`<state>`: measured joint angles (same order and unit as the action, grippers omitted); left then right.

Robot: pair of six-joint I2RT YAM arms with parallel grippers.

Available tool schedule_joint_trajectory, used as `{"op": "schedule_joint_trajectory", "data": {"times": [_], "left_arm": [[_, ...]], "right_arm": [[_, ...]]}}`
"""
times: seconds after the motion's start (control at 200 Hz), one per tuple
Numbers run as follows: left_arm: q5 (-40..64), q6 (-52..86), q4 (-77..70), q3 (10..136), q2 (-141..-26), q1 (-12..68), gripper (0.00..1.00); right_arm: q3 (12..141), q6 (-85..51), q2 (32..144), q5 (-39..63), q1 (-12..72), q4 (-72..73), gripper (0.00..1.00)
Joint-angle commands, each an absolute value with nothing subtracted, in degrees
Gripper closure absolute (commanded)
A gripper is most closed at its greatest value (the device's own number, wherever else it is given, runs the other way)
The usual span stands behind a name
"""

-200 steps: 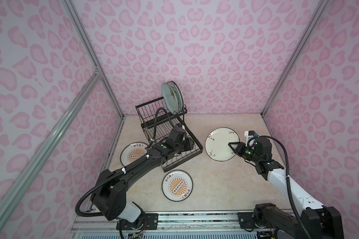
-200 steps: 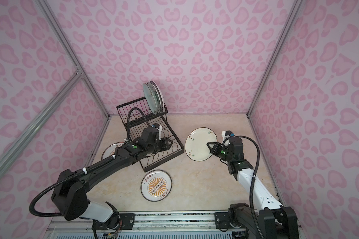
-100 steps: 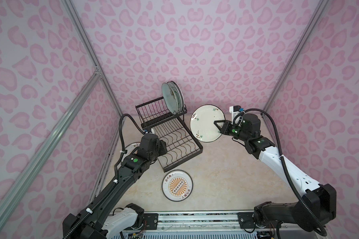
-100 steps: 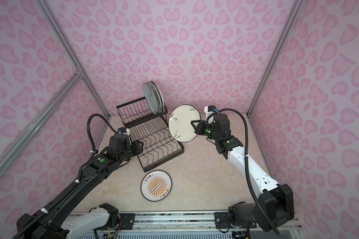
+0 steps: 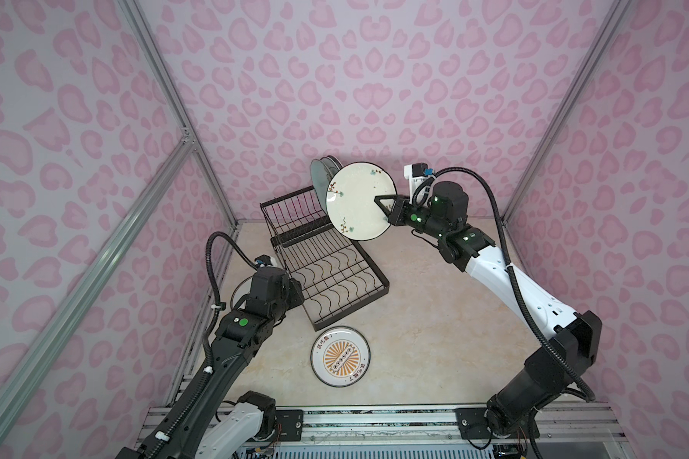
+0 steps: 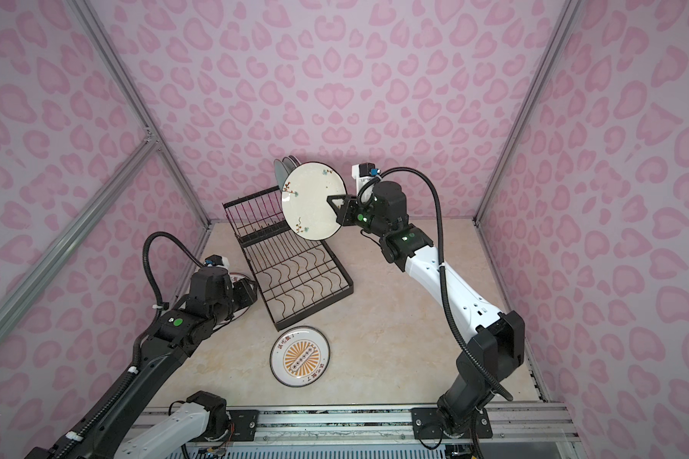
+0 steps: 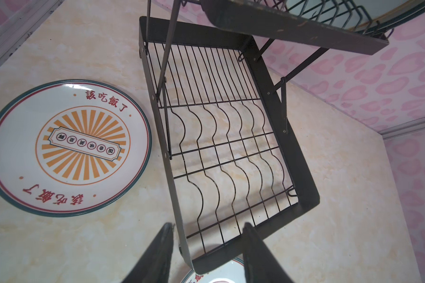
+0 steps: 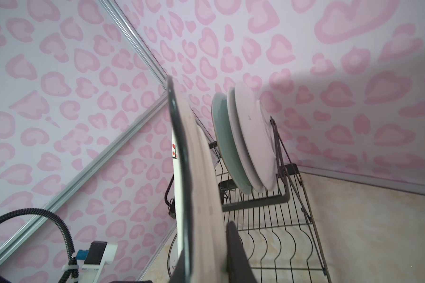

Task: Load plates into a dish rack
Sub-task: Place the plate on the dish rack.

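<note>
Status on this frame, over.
Right pincer shut on floral plate, on edge at upper tier of rack. Left pincer open, empty, low by rack. Three plates racked, two sunburst plates on table. Nothing in the way.

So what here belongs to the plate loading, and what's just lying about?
Job: black wire dish rack; cream floral-sprig ceramic plate in right end effector; orange-sunburst round plate; second sunburst plate beside rack; racked pale-green and white plates.
Idle: pink patterned walls; aluminium frame.

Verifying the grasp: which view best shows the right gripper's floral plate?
A top view: the floral plate faces it fully, right gripper clamped on its rim. Right wrist sees it edge-on; left wrist doesn't clearly show it.
</note>
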<state>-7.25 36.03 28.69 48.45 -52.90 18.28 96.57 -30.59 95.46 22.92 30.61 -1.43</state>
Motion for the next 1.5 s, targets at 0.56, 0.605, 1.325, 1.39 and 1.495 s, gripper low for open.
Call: {"op": "schedule_joint_trajectory", "data": {"times": [0.56, 0.605, 1.325, 1.39, 1.495], "left_arm": [[-1.78, 37.71, 27.41, 44.68, -48.16, 17.49, 0.52], [-1.60, 37.71, 27.60, 44.31, -48.16, 17.49, 0.52], [-0.42, 38.48, 29.37, 42.61, -45.11, 17.45, 0.52], [-0.34, 38.54, 29.47, 42.60, -45.01, 17.40, 0.52], [-0.40, 38.42, 29.93, 42.63, -44.77, 17.43, 0.51]], "right_arm": [[147.45, -18.02, 125.37, 13.60, 36.99, -16.43, 1.00], [147.46, -17.56, 125.65, 12.39, 37.22, -15.86, 1.00], [147.45, -2.66, 130.96, -9.88, 46.21, -5.34, 1.00], [147.48, -1.36, 132.69, -11.69, 46.73, -4.13, 1.00], [148.48, 0.06, 134.30, -13.42, 47.01, -2.95, 1.00]]}}
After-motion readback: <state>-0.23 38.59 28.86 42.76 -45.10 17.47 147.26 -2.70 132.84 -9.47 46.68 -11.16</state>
